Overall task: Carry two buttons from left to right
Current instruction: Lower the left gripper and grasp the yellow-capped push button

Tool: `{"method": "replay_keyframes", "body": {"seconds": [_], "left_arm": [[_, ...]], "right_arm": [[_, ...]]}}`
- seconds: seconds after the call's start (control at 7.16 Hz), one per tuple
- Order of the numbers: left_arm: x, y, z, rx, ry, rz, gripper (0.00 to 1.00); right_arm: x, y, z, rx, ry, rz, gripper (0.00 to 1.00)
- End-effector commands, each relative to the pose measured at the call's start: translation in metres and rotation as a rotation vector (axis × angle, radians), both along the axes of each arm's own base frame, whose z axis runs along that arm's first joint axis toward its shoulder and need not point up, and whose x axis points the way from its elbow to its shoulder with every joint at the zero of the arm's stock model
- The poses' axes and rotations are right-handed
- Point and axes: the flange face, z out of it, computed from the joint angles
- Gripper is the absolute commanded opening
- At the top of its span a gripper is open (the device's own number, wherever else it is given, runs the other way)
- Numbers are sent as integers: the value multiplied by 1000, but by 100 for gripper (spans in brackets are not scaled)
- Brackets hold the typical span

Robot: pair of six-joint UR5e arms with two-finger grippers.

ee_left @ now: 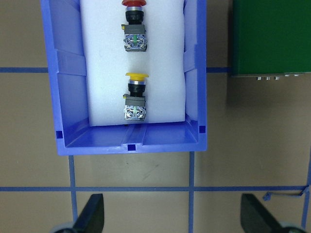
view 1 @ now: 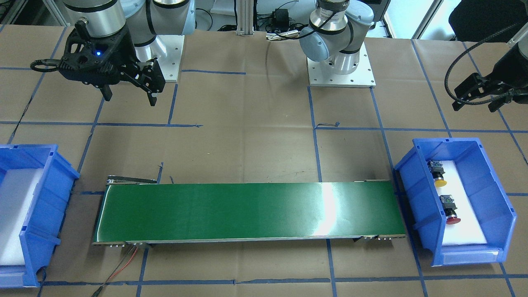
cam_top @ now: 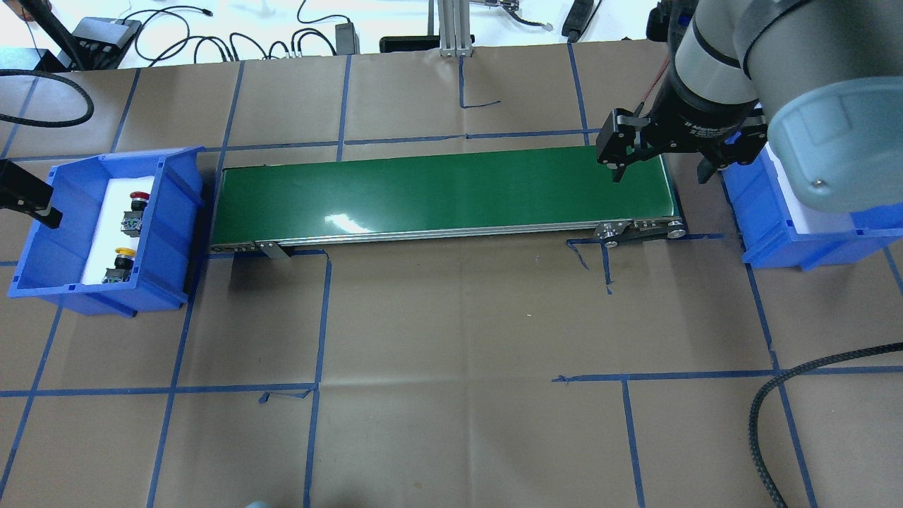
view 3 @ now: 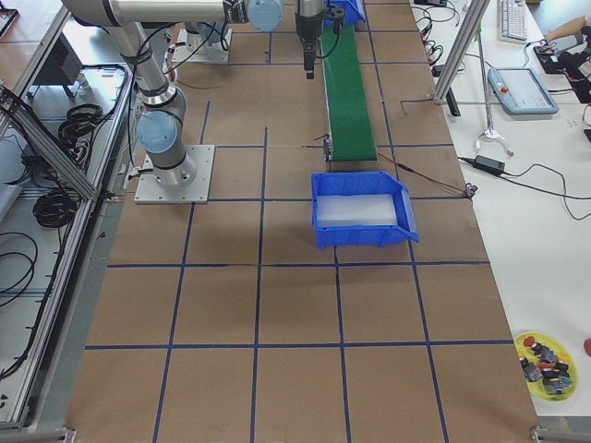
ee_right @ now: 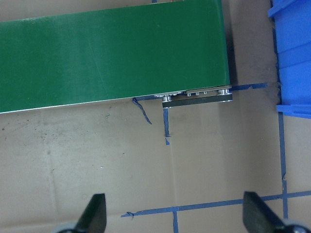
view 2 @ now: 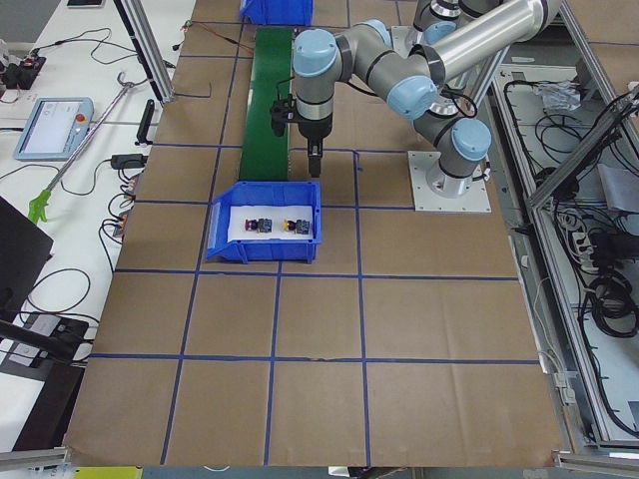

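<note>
The yellow button [ee_left: 135,97] and the red button [ee_left: 133,24] lie on white foam in the left blue bin [ee_left: 127,143]. They also show in the front view, yellow [view 1: 439,175] and red [view 1: 450,212], and in the overhead view, yellow [cam_top: 121,261] and red [cam_top: 137,204]. My left gripper [ee_left: 173,216] is open and empty, held high just on the robot's side of this bin [view 1: 425,214]; it also shows in the front view [view 1: 474,103]. My right gripper [ee_right: 175,218] is open and empty, hovering near the belt's right end [cam_top: 659,176].
A green conveyor belt [cam_top: 444,194] runs between the two bins. The right blue bin [view 3: 360,235] holds only white foam [view 1: 16,206]. Brown paper with blue tape lines covers the table. A black cable [cam_top: 769,423] loops at the near right.
</note>
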Motion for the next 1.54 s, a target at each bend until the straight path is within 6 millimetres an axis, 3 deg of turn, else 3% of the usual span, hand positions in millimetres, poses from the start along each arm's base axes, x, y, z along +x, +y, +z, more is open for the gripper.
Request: {"method": "replay_keyframes", "body": {"seconds": [0.0, 0.14, 0.42, 0.84, 1.4], "left_arm": [[11, -7, -58, -34, -24, -5, 100], [13, -10, -89, -53, -38, -11, 100], [22, -24, -129, -57, -32, -16, 100], [33, -41, -174, -61, -31, -39, 100], [34, -43, -236, -75, -41, -39, 100]], "right_arm": [[-1, 0, -1, 4, 0, -1, 100], [-1, 0, -1, 4, 0, -1, 100], [-1, 0, -1, 3, 0, -3, 100], [-1, 0, -1, 3, 0, -3, 100], [0, 0, -1, 3, 0, -1, 100]]}}
